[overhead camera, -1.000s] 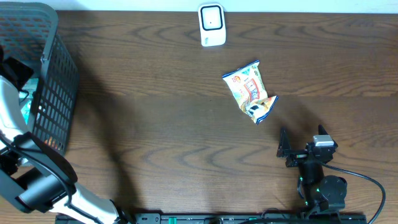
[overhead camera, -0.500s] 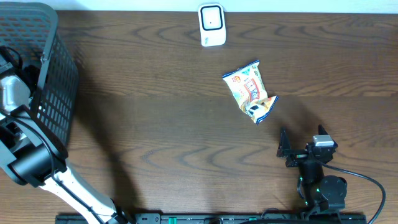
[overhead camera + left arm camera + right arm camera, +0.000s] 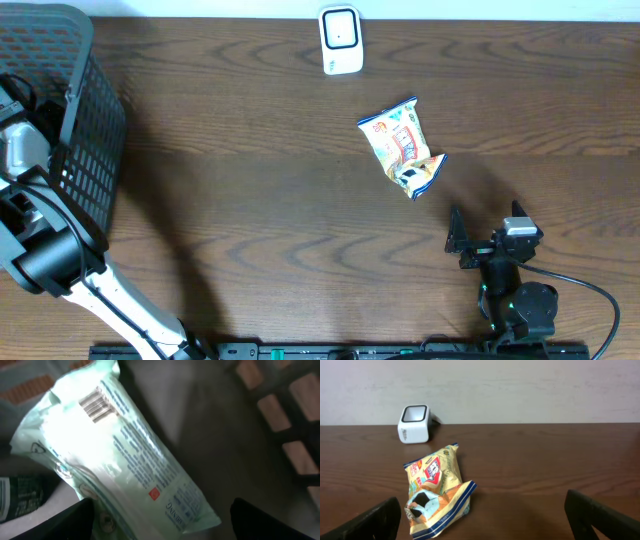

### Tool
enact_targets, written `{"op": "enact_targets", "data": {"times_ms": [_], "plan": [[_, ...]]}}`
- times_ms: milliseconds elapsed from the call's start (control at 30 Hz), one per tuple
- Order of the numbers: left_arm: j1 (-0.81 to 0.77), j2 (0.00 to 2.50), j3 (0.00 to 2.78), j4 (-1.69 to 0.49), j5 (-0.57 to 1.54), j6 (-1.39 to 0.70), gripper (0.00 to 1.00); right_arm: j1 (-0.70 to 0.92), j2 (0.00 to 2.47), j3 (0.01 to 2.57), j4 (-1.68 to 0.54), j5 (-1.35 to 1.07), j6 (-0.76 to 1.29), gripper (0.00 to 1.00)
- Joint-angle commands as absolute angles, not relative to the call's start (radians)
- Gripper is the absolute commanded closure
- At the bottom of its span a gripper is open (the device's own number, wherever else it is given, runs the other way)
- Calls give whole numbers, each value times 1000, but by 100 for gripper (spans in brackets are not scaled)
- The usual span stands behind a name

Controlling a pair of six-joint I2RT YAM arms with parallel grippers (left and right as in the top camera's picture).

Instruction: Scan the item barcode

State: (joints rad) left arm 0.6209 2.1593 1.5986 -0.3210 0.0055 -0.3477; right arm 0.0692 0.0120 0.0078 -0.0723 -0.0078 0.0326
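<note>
At the far left, the left gripper reaches into the black basket, fingers spread wide over a pale green pack that lies with its barcode facing up. The white scanner stands at the table's far edge. The snack bag lies near mid-table, just beyond the right gripper, whose fingers are wide apart and empty.

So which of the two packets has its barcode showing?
The pale green packet in the basket; the yellow snack bag shows only pictures.
</note>
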Motion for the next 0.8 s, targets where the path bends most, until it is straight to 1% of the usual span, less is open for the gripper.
{"op": "enact_targets", "data": {"times_ms": [0,33,67,133,167,200,233,267,333,367,400,433,567,633,767], "plan": [[624,2194,1607,-304,11,-353,14,64,7,6,-76,-7,21,1],[624,2200,1607,-300,5,-353,15,64,7,6,-75,-7,21,1],[624,2206,1607,-300,-8,-353,18,64,7,6,-75,-7,21,1],[624,2220,1607,-302,-44,-353,32,64,7,6,-75,-7,21,1],[624,2228,1607,-305,-62,-353,41,64,7,6,-76,-7,21,1],[624,2231,1607,-310,-73,-353,48,64,7,6,-76,-7,21,1],[624,2235,1607,-313,-83,-353,58,64,7,6,-76,-7,21,1],[624,2235,1607,-320,-93,-353,62,64,7,6,-75,-7,21,1],[624,2235,1607,-328,-98,-353,67,64,7,6,-76,-7,21,1],[624,2234,1607,-332,-98,-353,77,64,7,6,-76,-7,21,1],[624,2233,1607,-338,-98,-353,91,64,7,6,-76,-7,21,1],[624,2227,1607,-352,-97,-353,93,64,7,6,-76,-7,21,1],[624,2183,1607,-393,-92,-354,93,63,7,6,-76,-7,21,1],[624,2131,1607,-425,-90,-356,93,64,7,6,-76,-7,21,1],[624,1995,1607,-472,-90,-428,93,64,7,6,-75,-7,21,1]]}}
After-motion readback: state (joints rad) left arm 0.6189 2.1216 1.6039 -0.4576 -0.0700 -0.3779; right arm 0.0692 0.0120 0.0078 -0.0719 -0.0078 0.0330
